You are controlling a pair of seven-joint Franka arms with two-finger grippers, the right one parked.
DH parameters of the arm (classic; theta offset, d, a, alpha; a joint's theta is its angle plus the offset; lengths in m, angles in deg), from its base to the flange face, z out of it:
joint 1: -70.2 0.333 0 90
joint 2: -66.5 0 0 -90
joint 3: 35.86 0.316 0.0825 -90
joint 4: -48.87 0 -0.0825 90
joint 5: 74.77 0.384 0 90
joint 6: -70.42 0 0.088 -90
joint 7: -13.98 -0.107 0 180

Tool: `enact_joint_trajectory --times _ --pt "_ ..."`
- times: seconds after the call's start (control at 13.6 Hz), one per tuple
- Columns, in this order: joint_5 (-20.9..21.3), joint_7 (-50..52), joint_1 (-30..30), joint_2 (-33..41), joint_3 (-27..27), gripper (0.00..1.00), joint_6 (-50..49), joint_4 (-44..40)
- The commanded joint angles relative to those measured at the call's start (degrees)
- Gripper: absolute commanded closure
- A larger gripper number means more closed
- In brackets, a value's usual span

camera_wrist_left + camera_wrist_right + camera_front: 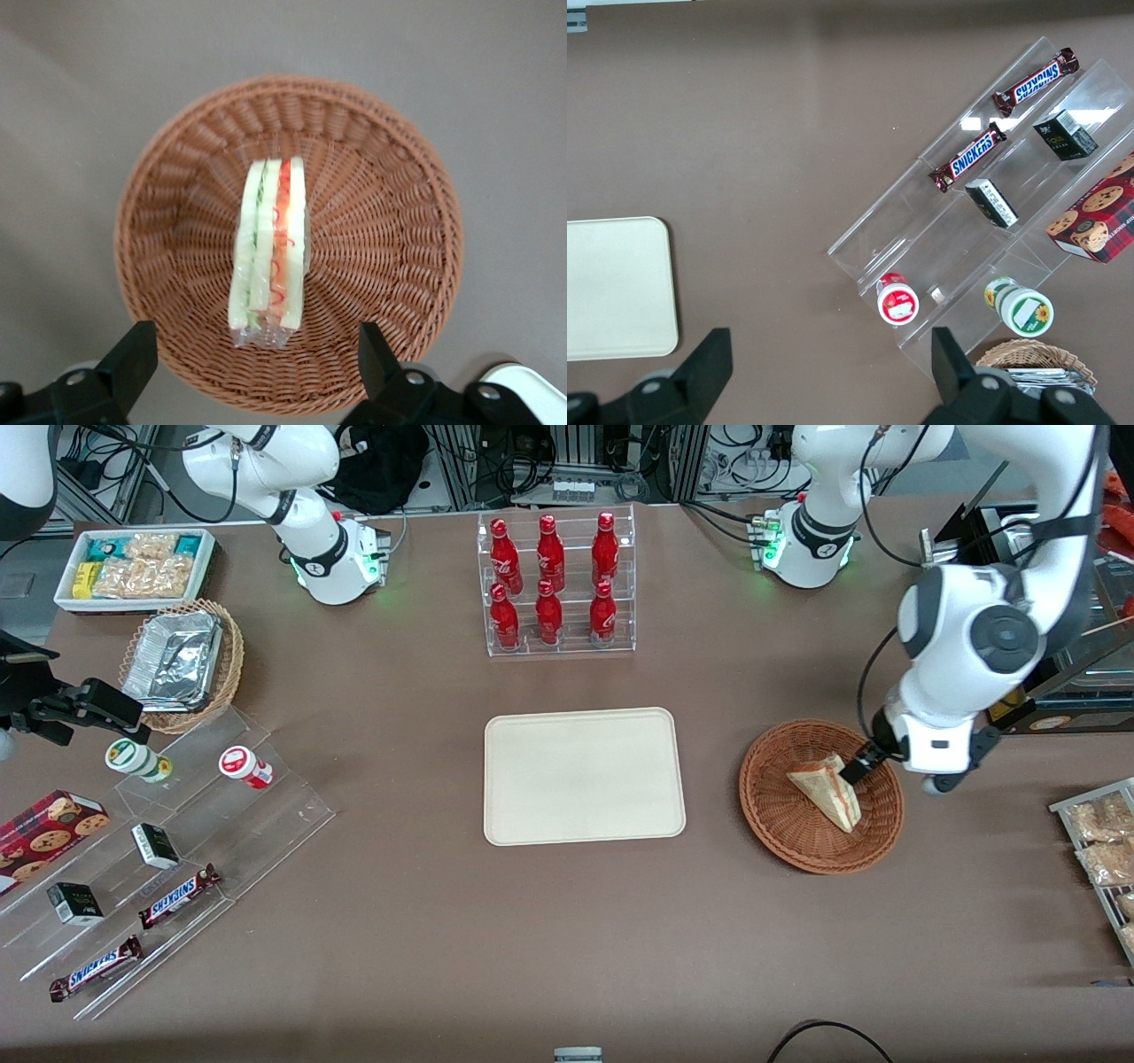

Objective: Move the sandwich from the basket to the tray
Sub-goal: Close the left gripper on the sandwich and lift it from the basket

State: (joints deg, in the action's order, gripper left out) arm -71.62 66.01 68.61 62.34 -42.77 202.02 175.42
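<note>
A: Approach is the step in hand, I judge. The black two-finger end effector (257, 367) hangs over the round reddish-brown woven wicker basket (788, 828), spread wide and holding nothing, a finger standing off on either side of the triangular white-bread sandwich (270, 252) with its red-orange and green filling edge turned up.

B: So the sandwich hasn't left the basket?

A: No. It lies in the basket's middle, in what looks like clear wrap. The flat cream-beige rectangular tray (585, 775) sits bare on the brown tabletop (567, 939), beside the basket toward the parked arm's end.

B: What does the next move call for?

A: Probably lowering until the fingers straddle the bread faces, then closing gently; soft bread would squash under a hard pinch.

B: Anything hard to read?

A: In the front view the white arm covers most of the end effector, so how high its tips sit above the sandwich cannot be told. The wrist view shows only its fingertips.
</note>
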Motion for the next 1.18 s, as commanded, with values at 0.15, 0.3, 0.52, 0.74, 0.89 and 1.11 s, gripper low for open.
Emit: enact_joint_trajectory --times 0.15,0.3,0.52,0.74,0.89,1.11 --pt "0.0 2.7 -2.4 -2.8 0.2 0.0 2.4 1.8" --pt "-0.1 2.7 -2.4 -4.5 0.2 0.0 3.5 1.8" --pt "-0.1 2.7 -1.8 -6.3 0.3 0.0 4.0 1.7" --pt "-0.1 2.6 -1.8 -8.3 0.6 0.0 5.5 1.5" --pt "-0.2 2.7 -1.8 -9.6 0.7 0.12 5.6 1.1" --pt "-0.1 2.3 -1.8 -10.7 0.8 0.75 5.6 0.2"
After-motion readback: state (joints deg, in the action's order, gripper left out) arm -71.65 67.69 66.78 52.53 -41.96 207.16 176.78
